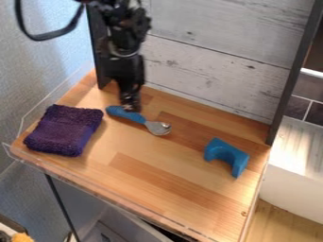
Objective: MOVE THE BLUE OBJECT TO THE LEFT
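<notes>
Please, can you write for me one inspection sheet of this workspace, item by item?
Surface: wooden tabletop, light and darker strips.
Job's things: blue arch-shaped piece, lying towards the right side of the view.
Clutter: folded purple cloth at left; utensil with blue handle and metal head.
Grippers: one black hand over the utensil's handle; contact cannot be told.
Cables: black cable looping beside the arm, upper left.
Surroundings: whitish plank panel behind; dark tiles at right.

Kinda chunky blue arch block [228,152], just sitting on the wooden board [170,182], right side of the frame a bit below middle, gap facing lower left.
</notes>
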{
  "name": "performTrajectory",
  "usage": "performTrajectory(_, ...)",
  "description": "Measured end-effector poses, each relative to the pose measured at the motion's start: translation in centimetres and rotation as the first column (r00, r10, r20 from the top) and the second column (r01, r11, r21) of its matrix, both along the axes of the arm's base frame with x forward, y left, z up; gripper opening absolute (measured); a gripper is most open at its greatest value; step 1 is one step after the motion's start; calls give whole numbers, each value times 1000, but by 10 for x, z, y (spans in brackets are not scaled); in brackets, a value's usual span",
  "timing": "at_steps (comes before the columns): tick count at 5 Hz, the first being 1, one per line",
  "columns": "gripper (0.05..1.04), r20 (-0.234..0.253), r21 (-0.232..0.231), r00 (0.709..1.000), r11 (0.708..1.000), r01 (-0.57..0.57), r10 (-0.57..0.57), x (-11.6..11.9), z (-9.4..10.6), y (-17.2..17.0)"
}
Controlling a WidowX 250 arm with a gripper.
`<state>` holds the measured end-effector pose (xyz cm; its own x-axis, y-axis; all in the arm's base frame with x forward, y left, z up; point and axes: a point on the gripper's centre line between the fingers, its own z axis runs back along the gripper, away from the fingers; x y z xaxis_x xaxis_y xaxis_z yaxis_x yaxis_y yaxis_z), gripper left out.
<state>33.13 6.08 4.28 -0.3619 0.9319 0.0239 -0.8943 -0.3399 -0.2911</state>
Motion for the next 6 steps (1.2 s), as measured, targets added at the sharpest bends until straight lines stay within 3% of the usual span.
performTrajectory(1,999,-35,-53,996,996,78,-80,9,-9,-32)
performTrajectory(2,999,-91,-71,979,982,177,-183,12,-21,-70)
performTrajectory(4,999,-206,-46,929,951,306,-309,2,-52,-119)
performTrajectory(5,999,-240,-14,911,939,342,-335,0,-61,-132)
performTrajectory(6,999,-252,-14,900,931,365,-357,4,-69,-139)
